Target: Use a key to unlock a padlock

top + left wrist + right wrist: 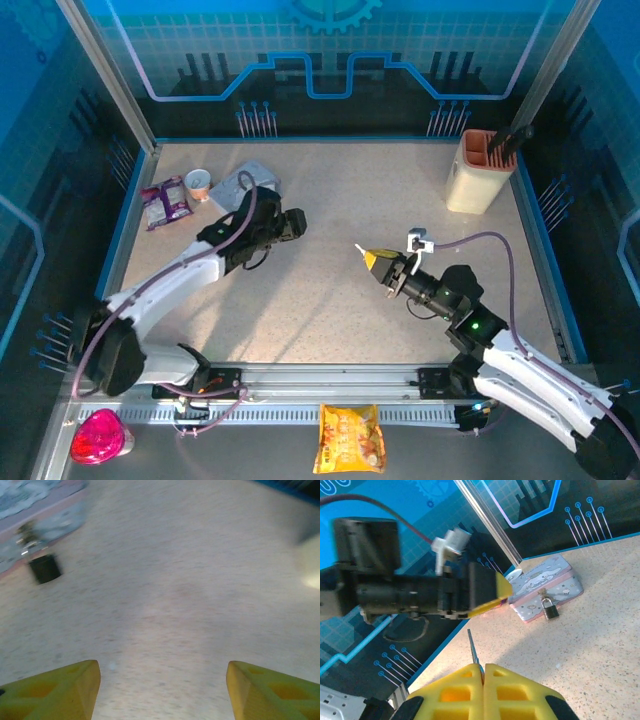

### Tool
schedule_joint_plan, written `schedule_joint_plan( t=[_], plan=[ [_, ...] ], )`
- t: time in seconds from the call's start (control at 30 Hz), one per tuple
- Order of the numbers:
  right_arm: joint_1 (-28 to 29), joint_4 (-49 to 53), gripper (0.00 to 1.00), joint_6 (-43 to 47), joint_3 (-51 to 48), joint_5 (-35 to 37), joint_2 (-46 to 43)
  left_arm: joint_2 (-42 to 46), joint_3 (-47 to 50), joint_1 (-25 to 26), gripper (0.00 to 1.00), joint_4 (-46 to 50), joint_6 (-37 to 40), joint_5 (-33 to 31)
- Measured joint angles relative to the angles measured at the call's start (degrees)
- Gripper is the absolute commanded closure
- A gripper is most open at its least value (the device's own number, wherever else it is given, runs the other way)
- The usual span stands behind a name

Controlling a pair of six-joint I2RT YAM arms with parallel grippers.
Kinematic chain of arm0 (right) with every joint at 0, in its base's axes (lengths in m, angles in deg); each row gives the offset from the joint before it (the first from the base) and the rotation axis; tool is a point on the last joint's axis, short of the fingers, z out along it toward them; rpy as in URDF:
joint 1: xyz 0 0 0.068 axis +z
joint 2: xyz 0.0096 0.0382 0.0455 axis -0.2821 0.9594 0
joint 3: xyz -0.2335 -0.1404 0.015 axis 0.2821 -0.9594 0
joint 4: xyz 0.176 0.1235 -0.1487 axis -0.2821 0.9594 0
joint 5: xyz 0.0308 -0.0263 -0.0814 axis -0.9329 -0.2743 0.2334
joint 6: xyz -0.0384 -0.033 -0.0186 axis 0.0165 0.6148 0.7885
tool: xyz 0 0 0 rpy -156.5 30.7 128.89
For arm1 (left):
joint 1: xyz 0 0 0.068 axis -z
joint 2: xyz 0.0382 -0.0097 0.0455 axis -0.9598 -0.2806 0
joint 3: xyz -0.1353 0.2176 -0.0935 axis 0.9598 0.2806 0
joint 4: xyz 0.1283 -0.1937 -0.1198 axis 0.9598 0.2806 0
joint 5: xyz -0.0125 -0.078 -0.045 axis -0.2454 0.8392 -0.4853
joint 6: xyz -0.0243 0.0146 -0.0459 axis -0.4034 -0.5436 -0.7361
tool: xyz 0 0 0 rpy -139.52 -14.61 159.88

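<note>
Right gripper point(483, 672) pinches a thin key point(473, 648); left gripper point(162, 680) gapes above the speckled beige table point(330, 300), blue patterned walls point(400, 40) around.

no readable text, labels, brands or numbers

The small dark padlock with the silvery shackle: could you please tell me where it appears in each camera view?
Top external: too small to pick out; the pale blue cartoon tin sits upper left, beside the left arm.
Left wrist: the small dark padlock is upper left, below the tin's edge.
Right wrist: right of centre, hanging at the tin's front.
Shared landmark: the tin.
</note>
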Motion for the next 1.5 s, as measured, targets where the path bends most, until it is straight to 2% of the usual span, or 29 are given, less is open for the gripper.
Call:
schedule_joint_plan(
  t=[0.23, 0.37, 0.57, 0.77, 0.93, 1.5],
  plan=[
    [-0.02, 3.48, 1.0, 0.02, -3.04, 0.24, -5.95, -16.59, -5.49, -4.46, 0.34, 4.87, -2.4, -5.6],
    [-0.02, 4.2, 1.0, -0.09, -4.9, 0.2, -8.9, -22.38, -8.02, -6.56, 0.34, 5.99, -4.5, -8.96],
    [-0.02, 4.46, 1.0, -1.09, -7.91, -0.04, -10.82, -30.69, -16.52, -6.82, 0.36, 9.09, -6.75, -14.21],
    [-0.07, 4.37, 1.0, -1.55, -9.29, -0.33, -11.19, -35.3, -22.12, -6.82, 0.37, 11.26, -7.23, -18.49],
    [-0.28, 4.26, 1.0, -1.51, -9.31, -1.11, -11.23, -36.33, -22.56, -6.84, 0.37, 11.72, -8.61, -20.55],
    [-1.01, 2.91, 1.0, -1.46, -9.64, -3.69, -12.66, -41.31, -24.81, -6.82, 0.39, 9.07, -11.61, -22.47]
  ],
)
